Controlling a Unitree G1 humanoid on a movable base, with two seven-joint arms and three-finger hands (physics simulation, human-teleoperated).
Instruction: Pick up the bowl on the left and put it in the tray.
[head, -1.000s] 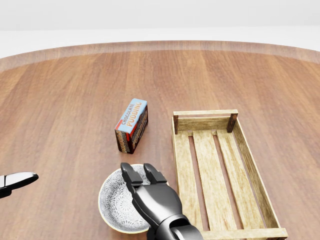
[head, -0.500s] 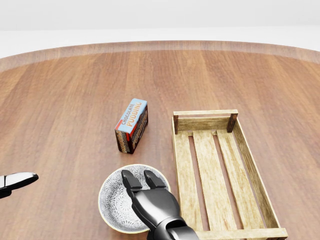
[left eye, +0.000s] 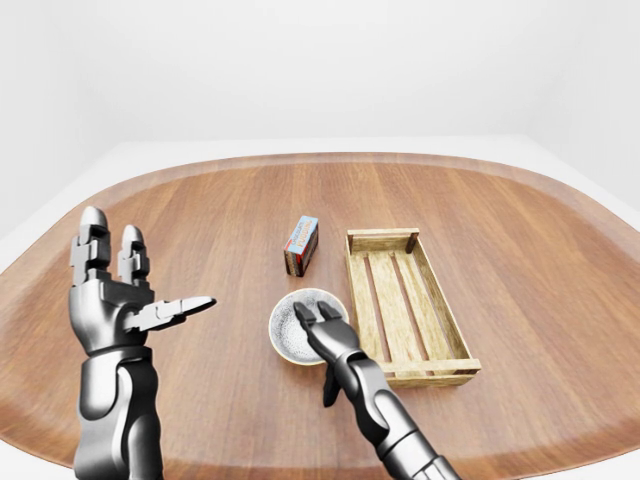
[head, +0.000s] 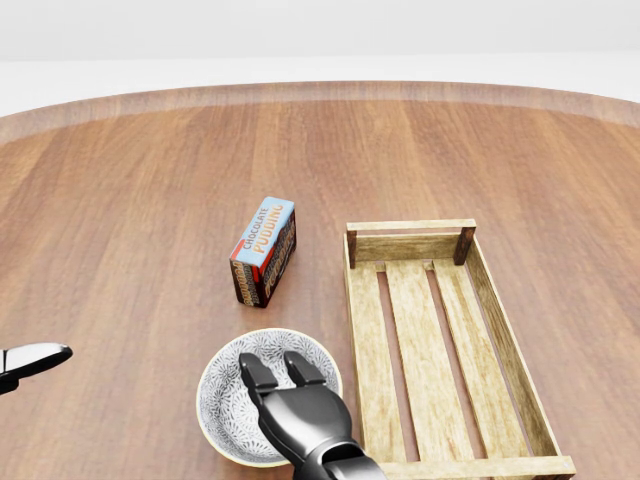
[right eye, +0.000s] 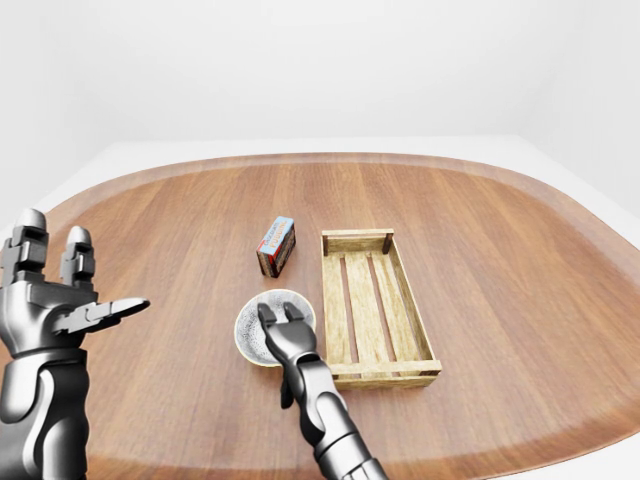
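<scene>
A patterned grey-white bowl (head: 224, 405) with a tan rim sits on the wooden table, just left of the slatted wooden tray (head: 505, 335). My right hand (head: 272, 372) comes up from the bottom of the head view. Its fingers (head: 250, 368) stretch open over the bowl's near right part, and its thumb hangs below the rim in the left-eye view. Nothing is gripped. My left hand (left eye: 140, 275) is raised open at the left, well clear of the bowl. Only its thumb tip (head: 35, 357) shows in the head view.
A chocolate pudding box (head: 264, 250) stands above the bowl, left of the tray's top end. The round table's edge (left eye: 300, 160) curves across the top, with a white floor beyond.
My right hand has drawn back toward the bottom of the head view, so more of the bowl's inside shows. Bowl, box, tray and left hand have stayed put.
</scene>
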